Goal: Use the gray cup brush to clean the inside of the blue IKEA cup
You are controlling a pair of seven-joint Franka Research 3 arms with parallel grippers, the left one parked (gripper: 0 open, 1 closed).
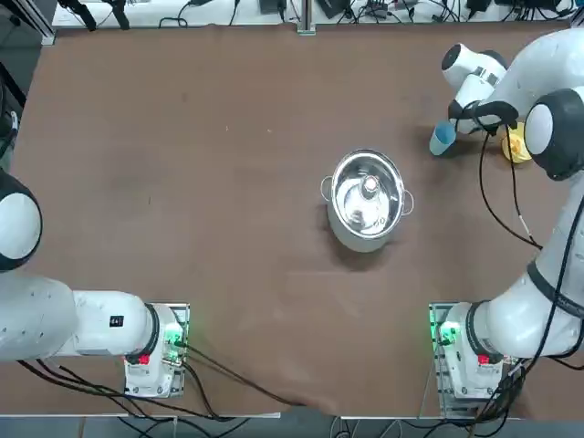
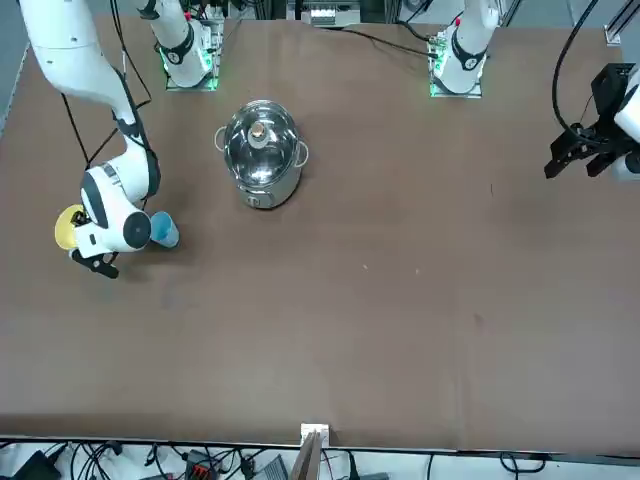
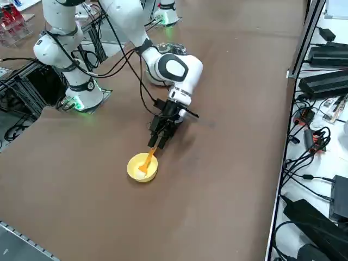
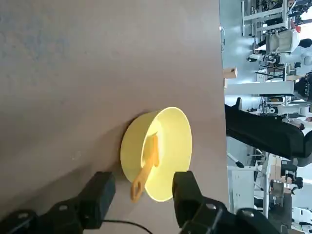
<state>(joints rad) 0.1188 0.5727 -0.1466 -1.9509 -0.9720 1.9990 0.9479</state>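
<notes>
A: Brush (image 4: 145, 167) leans in the bowl (image 4: 173, 127), handle over the rim; the cup (image 1: 442, 138) is well apart from the bowl.

B: Gripper (image 4: 141, 197), jaws spread and empty, straddles the handle; an off-centre closure could tip the bowl.

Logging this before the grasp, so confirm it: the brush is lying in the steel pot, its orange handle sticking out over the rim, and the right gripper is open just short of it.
Wrong container. The brush lies in the yellow bowl, not the steel pot, as the right wrist view shows. The rest stands: its orange handle overhangs the rim, and the right gripper is open just short of it.
</notes>
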